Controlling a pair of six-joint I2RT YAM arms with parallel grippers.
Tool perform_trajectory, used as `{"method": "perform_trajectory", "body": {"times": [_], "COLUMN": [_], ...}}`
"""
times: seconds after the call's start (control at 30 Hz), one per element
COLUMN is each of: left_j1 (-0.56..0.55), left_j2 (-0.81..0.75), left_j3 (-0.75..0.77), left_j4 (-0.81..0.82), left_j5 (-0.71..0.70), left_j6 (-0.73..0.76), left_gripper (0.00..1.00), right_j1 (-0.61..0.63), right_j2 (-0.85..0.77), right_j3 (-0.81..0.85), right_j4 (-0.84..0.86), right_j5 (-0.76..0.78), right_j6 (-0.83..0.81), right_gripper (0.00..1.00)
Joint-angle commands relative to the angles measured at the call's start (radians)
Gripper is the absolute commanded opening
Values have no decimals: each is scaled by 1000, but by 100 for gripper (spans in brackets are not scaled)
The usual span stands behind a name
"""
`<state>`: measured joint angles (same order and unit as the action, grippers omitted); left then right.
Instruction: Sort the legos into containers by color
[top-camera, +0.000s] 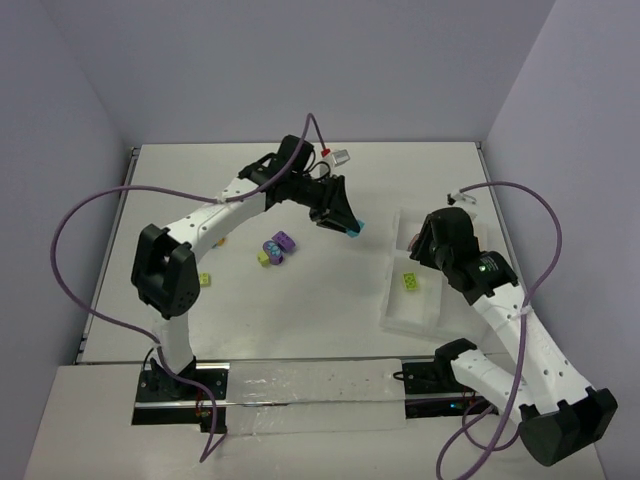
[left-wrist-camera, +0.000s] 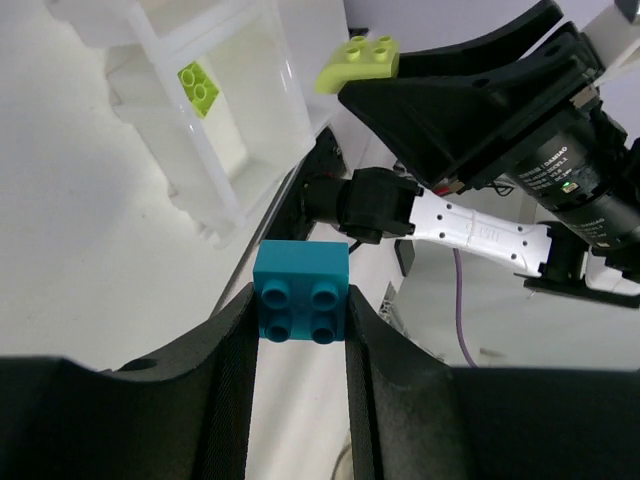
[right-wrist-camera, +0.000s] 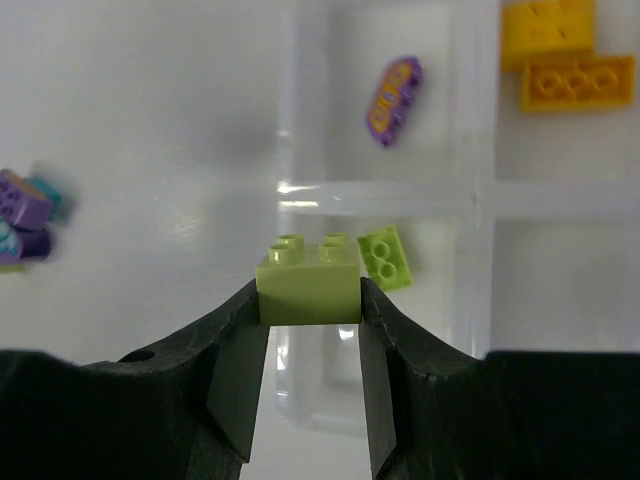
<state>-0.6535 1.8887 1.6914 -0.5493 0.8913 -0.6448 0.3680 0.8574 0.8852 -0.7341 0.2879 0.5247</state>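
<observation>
My left gripper (left-wrist-camera: 300, 305) is shut on a teal lego (left-wrist-camera: 301, 291), held above the table just left of the containers (top-camera: 400, 322). My right gripper (right-wrist-camera: 310, 290) is shut on a lime green lego (right-wrist-camera: 308, 280) over the tray's near left compartment, where another lime lego (right-wrist-camera: 384, 258) lies. The left wrist view shows that held lime lego (left-wrist-camera: 358, 62) high up. A purple piece (right-wrist-camera: 392, 100) lies in one far compartment and yellow legos (right-wrist-camera: 560, 60) in the other. A purple, lime and teal cluster (top-camera: 277, 247) and a small lime lego (top-camera: 204, 280) sit on the table.
A clear flat strip with black brackets (top-camera: 310, 390) runs along the near edge between the arm bases. Purple cables (top-camera: 75, 230) loop beside both arms. The left arm's red knob (top-camera: 326, 153) stands near the back. Walls close in the table on three sides.
</observation>
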Motion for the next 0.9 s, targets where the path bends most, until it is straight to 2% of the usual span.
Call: {"method": "perform_trajectory", "body": {"times": [0.0, 0.17, 0.23, 0.27, 0.33, 0.43, 0.47, 0.57, 0.63, 0.7, 0.73, 0.77, 0.8, 0.87], "left_j1": [-45, -69, -72, -74, -78, -80, -80, -79, -78, -77, -75, -72, -72, -64], "left_j2": [106, 185, 195, 197, 199, 201, 201, 201, 206, 208, 207, 200, 194, 171], "left_j3": [169, 243, 255, 254, 249, 245, 243, 235, 234, 241, 240, 230, 220, 179], "left_j4": [-5, 9, 9, 10, 13, 9, 9, 19, 14, -18, -29, -43, -43, -33], "left_j5": [-51, -52, -55, -60, -66, -76, -76, -33, 27, 72, 76, 106, 120, 181], "left_j6": [-16, -49, -53, -53, -53, -51, -51, -52, -27, 9, 13, 42, 53, 72], "left_gripper": [0, 0, 0, 0, 0, 0, 0, 0, 0, 0, 0, 0, 0, 0], "right_j1": [-80, -81, -83, -83, -83, -82, -83, -81, -82, -80, -79, -78, -78, -75], "right_j2": [30, 43, 38, 38, 44, 57, 57, 49, 37, 19, 6, -19, -36, -94], "right_j3": [10, -53, -77, -92, -117, -133, -125, -83, -32, 5, 11, 17, 16, -1], "right_j4": [-146, -175, -175, -173, -174, -171, -166, -134, -65, -1, 32, 79, 81, 167], "right_j5": [-37, -56, -59, -64, -74, -86, -90, -102, -145, -213, -257, -324, -327, -466], "right_j6": [231, 313, 321, 325, 328, 322, 311, 246, 79, -45, -57, -150, -197, -321], "right_gripper": [0, 0, 3, 9, 27, 72, 79, 83, 78, 75, 75, 74, 74, 72]}}
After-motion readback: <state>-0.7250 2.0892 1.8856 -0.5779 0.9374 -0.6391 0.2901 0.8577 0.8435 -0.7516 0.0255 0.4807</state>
